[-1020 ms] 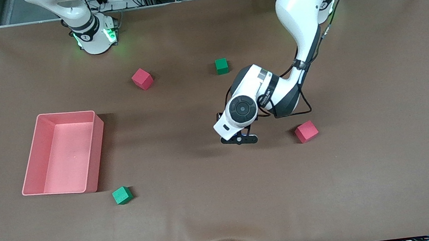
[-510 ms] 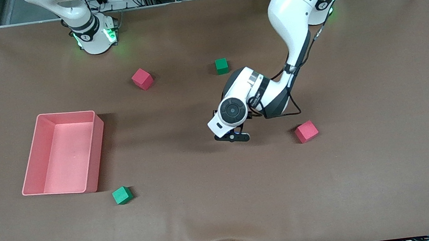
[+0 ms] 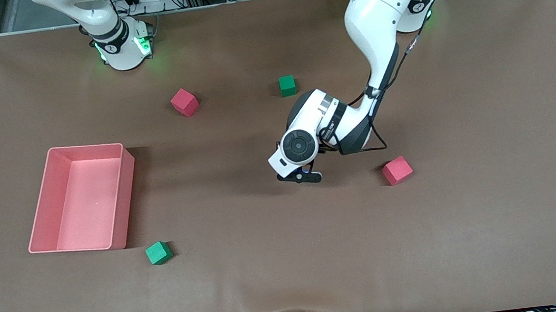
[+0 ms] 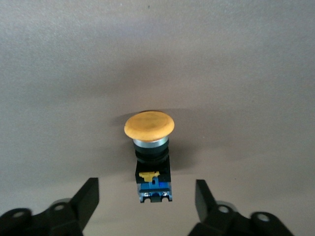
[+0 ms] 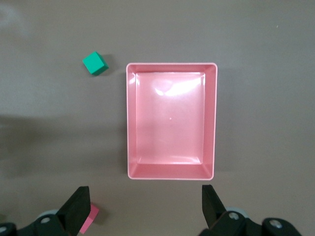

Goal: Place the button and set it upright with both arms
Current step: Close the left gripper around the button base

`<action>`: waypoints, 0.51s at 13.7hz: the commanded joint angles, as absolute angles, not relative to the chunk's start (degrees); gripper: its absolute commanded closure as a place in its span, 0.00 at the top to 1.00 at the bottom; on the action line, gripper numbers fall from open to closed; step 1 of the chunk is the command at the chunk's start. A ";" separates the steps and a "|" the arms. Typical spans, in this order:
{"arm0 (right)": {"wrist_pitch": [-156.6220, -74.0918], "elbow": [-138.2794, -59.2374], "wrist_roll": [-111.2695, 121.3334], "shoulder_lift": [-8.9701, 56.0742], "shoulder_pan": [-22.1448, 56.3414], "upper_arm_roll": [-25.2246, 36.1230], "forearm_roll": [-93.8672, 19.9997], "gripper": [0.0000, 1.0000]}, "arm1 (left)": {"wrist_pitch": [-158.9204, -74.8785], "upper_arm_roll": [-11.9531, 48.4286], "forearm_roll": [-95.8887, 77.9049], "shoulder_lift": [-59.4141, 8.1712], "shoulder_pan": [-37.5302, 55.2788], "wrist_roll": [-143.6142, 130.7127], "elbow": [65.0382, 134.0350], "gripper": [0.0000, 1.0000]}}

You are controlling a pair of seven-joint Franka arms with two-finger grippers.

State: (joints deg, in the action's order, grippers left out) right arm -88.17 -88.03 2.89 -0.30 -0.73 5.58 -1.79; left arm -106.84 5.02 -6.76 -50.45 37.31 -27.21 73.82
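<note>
From the front view, I have the left gripper (image 3: 300,176) down at the mat (image 3: 479,237) near the middle of the table, with a red cube (image 3: 397,170) just beside it toward the left arm's end. The wrist hides the button here, so this view tells me little about it. A green cube (image 3: 287,85) and another red cube (image 3: 184,102) lie farther from the camera. The pink tray (image 3: 118,196) sits toward the right arm's end, with a second green cube (image 3: 158,253) nearer the camera than the tray. The right arm shows its base and lower links here, and its hand is at the left edge of the frame.

On the left wrist view, the button (image 4: 150,152) lies on its side on the mat, orange cap pointing away from the fingers (image 4: 86,199), black body and blue end toward them. My left gripper (image 4: 147,196) is spread, a finger on each side of the body, neither touching it. Nothing is grasped.

On the right wrist view, the right gripper (image 5: 142,204) waits spread and empty, high over the pink tray (image 5: 130,123), which holds nothing.

My reading: this is early. The button is neither gripped nor upright. What is left is to clamp on the body, lift it, probably hand it across to the right arm, and set it standing.
</note>
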 commanded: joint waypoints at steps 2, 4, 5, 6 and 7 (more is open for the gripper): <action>-87.01 -86.66 2.20 0.35 -0.79 5.27 -1.32 1.00 | -105.73 4.48 -7.65 -52.47 38.58 -26.54 72.07 0.74; -87.01 -86.40 2.20 0.35 -0.97 5.27 -1.41 1.00 | -105.73 4.31 -7.65 -52.56 39.46 -26.46 72.07 0.73; -87.01 -85.96 2.11 0.35 -1.05 5.27 -1.41 1.00 | -105.73 4.31 -7.65 -52.56 39.46 -26.37 72.07 0.72; -87.01 -85.78 2.11 0.35 -1.05 5.27 -1.41 1.00 | -105.73 4.31 -7.65 -52.73 39.46 -26.37 72.16 0.71; -87.01 -85.78 2.11 0.35 -1.05 5.27 -1.41 1.00 | -105.73 4.31 -7.56 -52.73 39.46 -26.19 72.25 0.69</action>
